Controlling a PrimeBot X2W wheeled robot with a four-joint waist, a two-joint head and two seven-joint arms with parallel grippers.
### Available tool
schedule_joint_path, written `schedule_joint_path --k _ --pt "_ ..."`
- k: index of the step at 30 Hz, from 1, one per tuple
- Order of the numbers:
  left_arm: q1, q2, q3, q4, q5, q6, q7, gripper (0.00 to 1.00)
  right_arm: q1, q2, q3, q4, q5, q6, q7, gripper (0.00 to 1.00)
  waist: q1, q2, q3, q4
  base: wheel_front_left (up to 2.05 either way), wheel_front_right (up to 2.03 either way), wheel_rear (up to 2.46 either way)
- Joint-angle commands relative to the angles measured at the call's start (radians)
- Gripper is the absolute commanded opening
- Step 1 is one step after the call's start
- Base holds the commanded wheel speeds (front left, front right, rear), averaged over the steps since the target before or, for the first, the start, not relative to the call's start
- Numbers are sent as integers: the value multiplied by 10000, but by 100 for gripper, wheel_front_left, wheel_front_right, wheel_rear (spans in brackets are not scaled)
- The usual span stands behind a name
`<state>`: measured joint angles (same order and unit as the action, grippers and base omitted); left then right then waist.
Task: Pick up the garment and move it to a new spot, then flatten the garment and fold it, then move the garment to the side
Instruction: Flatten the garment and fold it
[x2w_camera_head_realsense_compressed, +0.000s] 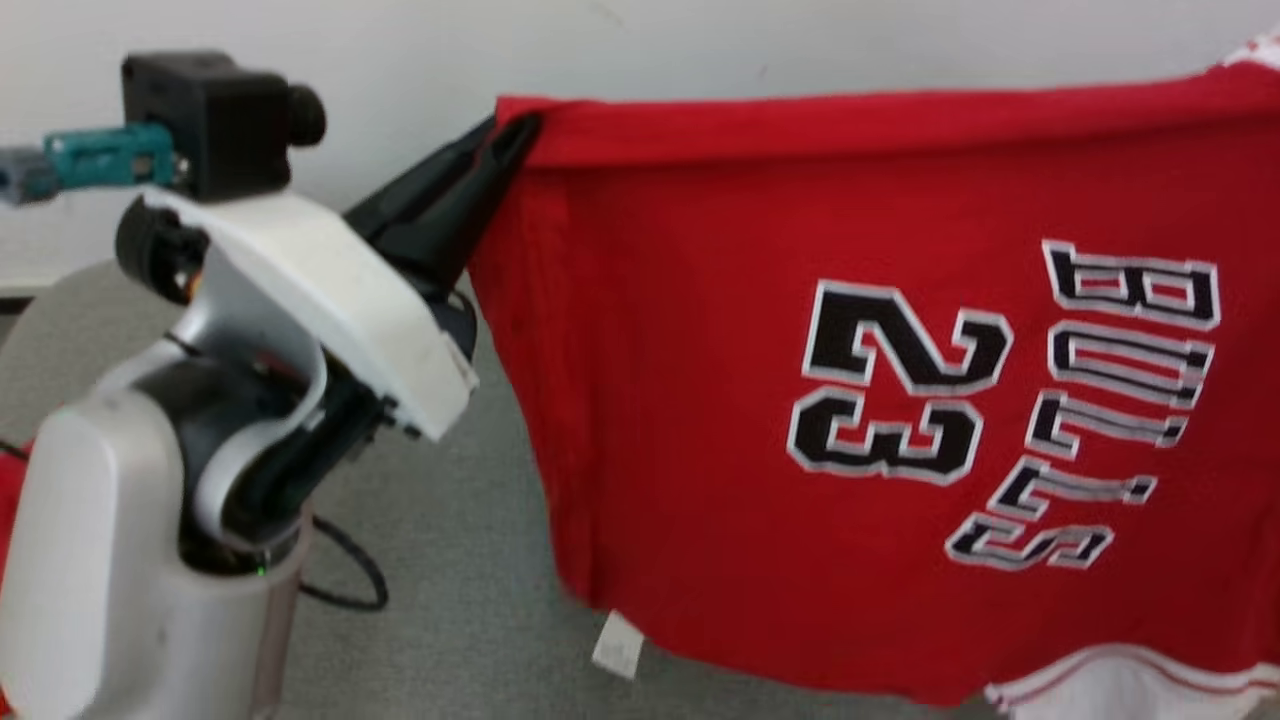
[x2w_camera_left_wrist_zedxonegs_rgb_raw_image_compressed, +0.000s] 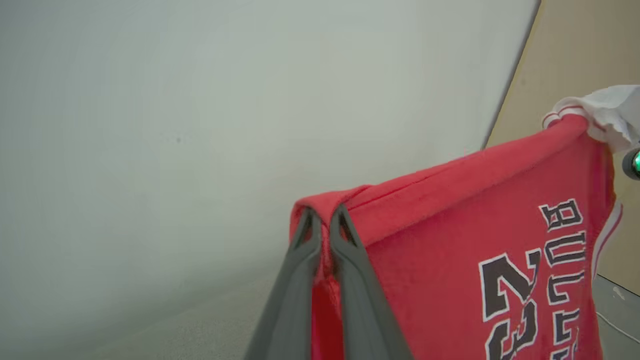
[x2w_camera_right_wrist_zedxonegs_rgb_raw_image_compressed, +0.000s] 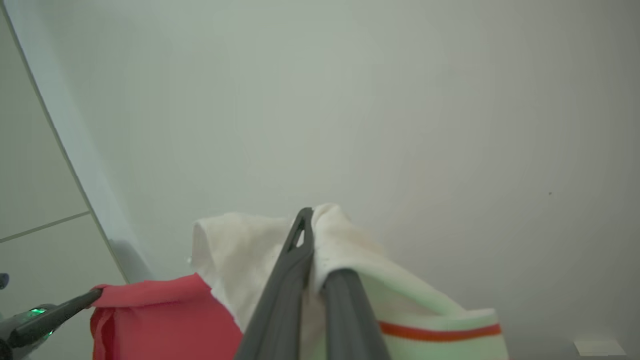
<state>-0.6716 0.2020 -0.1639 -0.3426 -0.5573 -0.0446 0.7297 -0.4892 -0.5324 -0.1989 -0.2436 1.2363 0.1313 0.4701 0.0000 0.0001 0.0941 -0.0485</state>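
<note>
Up before the pale wall (x2w_camera_head_realsense_compressed: 800, 40), you have the red garment (x2w_camera_head_realsense_compressed: 700, 420) hanging, stretched wide in the air: your left gripper (x2w_camera_left_wrist_zedxonegs_rgb_raw_image_compressed: 324, 220) is clamped on a red corner, your right gripper (x2w_camera_right_wrist_zedxonegs_rgb_raw_image_compressed: 312, 232) pinched onto its white trim.

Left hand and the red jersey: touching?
Touching. The left wrist view shows the left hand shut on the jersey's folded top edge, red fabric pinched between its fingers.

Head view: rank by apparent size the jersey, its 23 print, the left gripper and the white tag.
1. jersey
2. 23 print
3. left gripper, near the print's size and partly nearer the camera, so unsure
4. white tag
</note>
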Motion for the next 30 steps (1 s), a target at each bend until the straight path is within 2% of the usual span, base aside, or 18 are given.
schedule_joint_path --k 1,5,7,11,14,15,18,21,25,30 --pt "-659 52 -34 452 379 -25 -151 0 -996 281 87 499 -410 -13 167 0 0 -1 1375 14 0 0 0" --pt "-2952 -182 -209 2249 1238 37 -858 0 -4032 1237 376 2055 -2040 -13 472 0 0 -1 2947 40 0 0 0" --pt "-4257 -285 -176 3292 1821 203 -1586 0 -5610 1800 568 2786 -2886 -11 468 0 0 -1 3673 -16 0 0 0" --pt "-6646 -434 -388 5466 2892 336 -3230 0 -8285 2701 752 4142 -4244 -13 -225 0 0 -1 4683 -147 0 0 0" --pt "-7869 -663 -381 6927 3276 459 -4999 0 -9569 3183 885 4971 -4637 -13 -1091 0 0 -1 5216 -224 0 0 0" --pt "-7869 -663 -381 6927 3276 459 -4999 0 -9569 3183 885 4971 -4637 -13 -1091 0 0 -1 5216 -224 0 0 0" --pt "-8286 -769 -428 8207 3410 330 -6669 0 -9882 3328 1180 5727 -4548 -13 -1721 0 0 -1 5402 -301 0 0 0" --pt "-7902 -864 -572 9349 3319 40 -7940 0 -9284 3193 1701 6157 -4238 -11 -2119 0 0 -1 5343 -330 0 0 0" --pt "-6788 -864 -797 10600 3233 -257 -9086 0 -7546 2894 2539 6049 -3396 -11 -2586 0 0 -1 5007 -325 0 0 0" --pt "-4930 -650 -1185 11280 3259 -529 -9606 0 -4685 2045 3399 5282 -2192 -11 -2938 0 0 -1 4477 -257 0 0 0"
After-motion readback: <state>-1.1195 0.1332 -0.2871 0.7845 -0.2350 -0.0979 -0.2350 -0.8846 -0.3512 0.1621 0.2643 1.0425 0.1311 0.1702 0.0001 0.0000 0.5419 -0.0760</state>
